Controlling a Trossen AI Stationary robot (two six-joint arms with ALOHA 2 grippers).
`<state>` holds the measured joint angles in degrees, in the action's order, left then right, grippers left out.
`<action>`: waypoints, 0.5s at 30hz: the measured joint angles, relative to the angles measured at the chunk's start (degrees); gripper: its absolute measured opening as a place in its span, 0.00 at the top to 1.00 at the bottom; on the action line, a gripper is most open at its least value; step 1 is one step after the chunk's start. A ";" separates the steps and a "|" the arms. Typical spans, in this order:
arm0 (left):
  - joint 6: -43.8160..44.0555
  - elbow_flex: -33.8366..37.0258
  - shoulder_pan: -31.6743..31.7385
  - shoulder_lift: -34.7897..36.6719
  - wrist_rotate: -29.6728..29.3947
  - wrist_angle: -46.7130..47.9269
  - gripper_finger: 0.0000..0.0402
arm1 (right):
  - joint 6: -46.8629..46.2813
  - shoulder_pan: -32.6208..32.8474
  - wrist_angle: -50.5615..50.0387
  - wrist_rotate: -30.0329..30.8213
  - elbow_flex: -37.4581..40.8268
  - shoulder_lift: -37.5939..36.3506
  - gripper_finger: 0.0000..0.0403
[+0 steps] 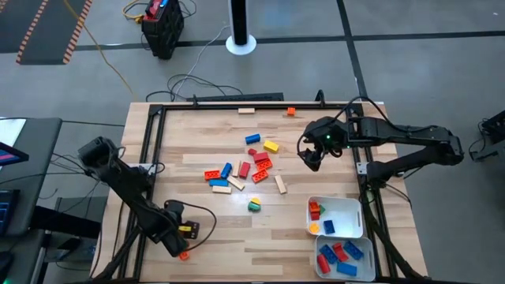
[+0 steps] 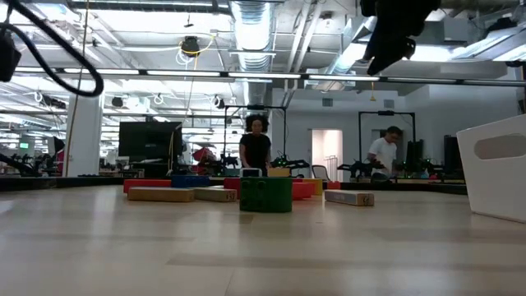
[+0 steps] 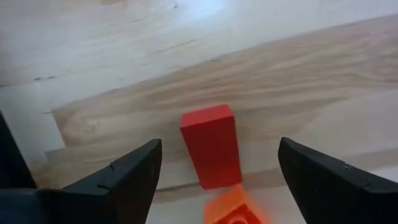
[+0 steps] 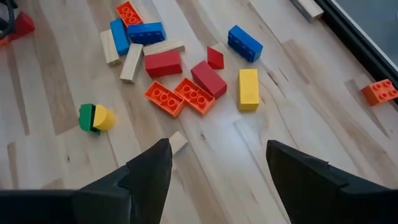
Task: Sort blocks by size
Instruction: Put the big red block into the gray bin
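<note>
Loose blocks [image 1: 245, 167] lie in a heap at the table's middle: red, orange, blue, yellow and tan ones [image 4: 186, 74]. A green-and-yellow block [image 1: 254, 205] rests alone nearer the front. At the table's near left corner my left gripper [image 1: 181, 231] points down and is open. A red block [image 3: 211, 152] lies on the wood between its fingers [image 3: 217, 186], touching neither. An orange block [image 3: 233, 211] lies beside it [image 1: 184, 255]. My right gripper [image 1: 310, 155] hangs open above the table, right of the heap [image 4: 217, 180].
Two white trays stand at the near right: one [image 1: 351, 207] holds red, orange, blue and green blocks, the other [image 1: 371, 264] blue and red ones. A tan block [image 1: 246, 110] and an orange block [image 1: 290, 112] lie by the far edge. People stand in the room behind.
</note>
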<state>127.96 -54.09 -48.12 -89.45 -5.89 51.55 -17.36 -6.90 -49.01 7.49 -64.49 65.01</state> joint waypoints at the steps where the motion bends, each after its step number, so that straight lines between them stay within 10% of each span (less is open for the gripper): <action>1: 0.05 0.01 0.09 -0.70 0.11 -0.11 0.22 | 0.25 -0.02 0.04 -0.01 0.00 0.00 0.29; 15: -0.16 6.85 1.21 -1.37 1.02 -11.61 0.41 | 0.94 0.00 1.28 -0.07 0.00 0.00 0.29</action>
<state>127.80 -47.25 -46.91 -90.82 -4.87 39.94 -16.43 -6.90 -47.74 7.42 -64.49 65.01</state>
